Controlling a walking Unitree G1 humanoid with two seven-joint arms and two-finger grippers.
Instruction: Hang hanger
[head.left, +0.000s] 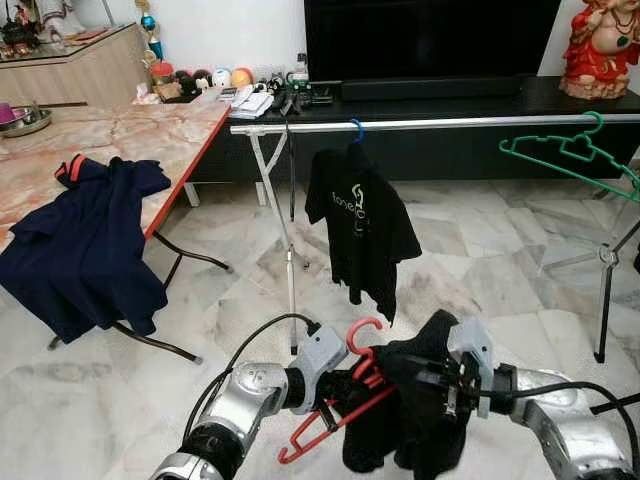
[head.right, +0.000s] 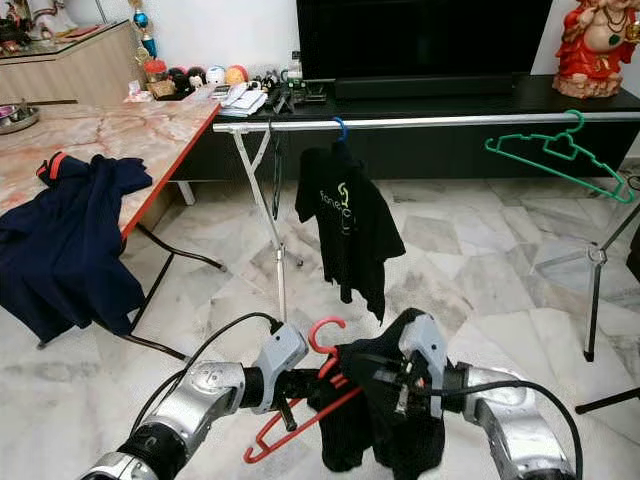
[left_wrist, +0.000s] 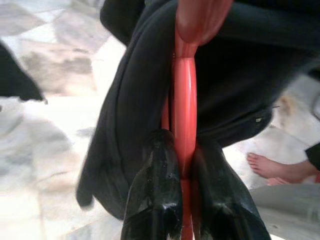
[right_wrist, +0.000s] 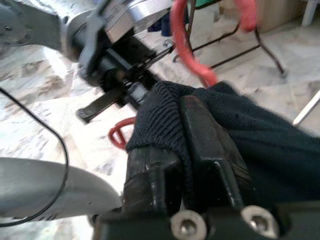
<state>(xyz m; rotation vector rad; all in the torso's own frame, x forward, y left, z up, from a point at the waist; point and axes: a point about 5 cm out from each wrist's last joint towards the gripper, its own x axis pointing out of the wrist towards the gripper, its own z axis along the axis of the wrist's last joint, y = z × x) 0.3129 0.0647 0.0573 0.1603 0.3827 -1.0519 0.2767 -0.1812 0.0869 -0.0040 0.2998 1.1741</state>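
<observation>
A red hanger (head.left: 340, 405) with a black garment (head.left: 405, 425) draped on it hangs low between my arms. My left gripper (head.left: 345, 388) is shut on the red hanger; in the left wrist view both black fingers (left_wrist: 155, 200) pinch its red bar (left_wrist: 184, 115). My right gripper (head.left: 425, 378) is shut on a fold of the black garment (right_wrist: 165, 120), which sits between its fingers in the right wrist view. Ahead, a silver rail (head.left: 420, 124) carries a black shirt (head.left: 360, 225) on a blue hanger (head.left: 357, 130) and an empty green hanger (head.left: 570, 152).
A marble table (head.left: 150, 135) at left holds a navy shirt (head.left: 85, 245) draped over its edge. A dark TV cabinet (head.left: 440, 100) stands behind the rail. The rail's stand legs (head.left: 290, 270) rest on the tiled floor. A person's bare foot (left_wrist: 272, 167) is nearby.
</observation>
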